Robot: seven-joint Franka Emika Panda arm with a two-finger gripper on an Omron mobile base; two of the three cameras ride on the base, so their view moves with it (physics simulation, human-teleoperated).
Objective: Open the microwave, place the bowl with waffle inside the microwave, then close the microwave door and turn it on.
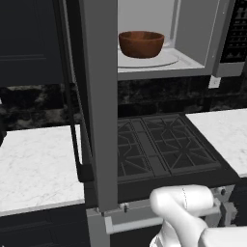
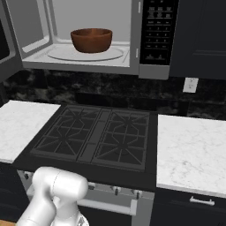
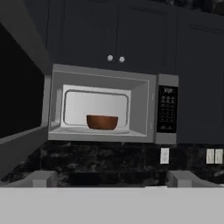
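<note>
Currently one microwave (image 2: 88,35) hangs above one stove (image 2: 95,139), its single microwave door (image 1: 99,106) swung wide open. One bowl (image 2: 91,39) sits inside on the turntable plate (image 2: 59,54). One gripper (image 3: 111,180), well back from it, fingers spread, holds nothing.

We find no readable text: the black button panel (image 2: 157,33) of the silver-grey boxy microwave (image 3: 109,107) bears only pale marks too small to read.

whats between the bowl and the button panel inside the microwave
Nothing: in the right base view, right of the bowl there is bare turntable plate and pale floor up to the cavity's right wall, with the button panel just beyond.
</note>
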